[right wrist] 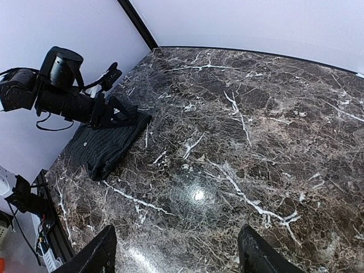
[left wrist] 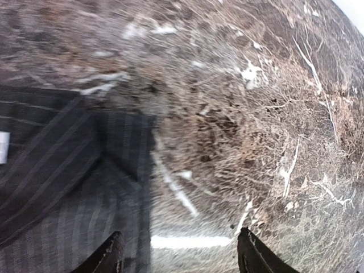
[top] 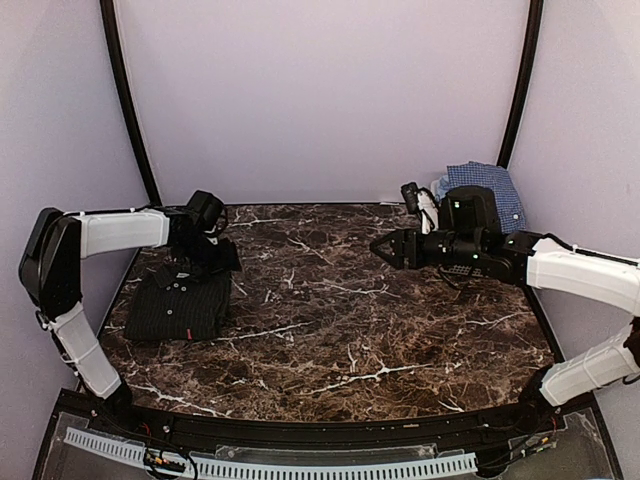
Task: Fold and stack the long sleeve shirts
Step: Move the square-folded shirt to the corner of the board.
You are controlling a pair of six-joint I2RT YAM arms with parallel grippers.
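The black pinstriped shirt [top: 182, 300] lies folded at the left of the marble table; it also shows in the left wrist view [left wrist: 62, 187] and the right wrist view [right wrist: 105, 145]. My left gripper [top: 222, 255] is open and empty, low over the shirt's far right corner [left wrist: 179, 250]. The blue-and-white check shirt [top: 492, 190] lies bunched at the far right corner, behind my right arm. My right gripper [top: 385, 247] is open and empty above the table's middle right, pointing left [right wrist: 176, 250].
The dark marble table [top: 340, 320] has lavender walls at the back and sides. A white slatted strip [top: 270, 462] runs along the near edge. Black frame posts [top: 130, 100] stand at the back corners.
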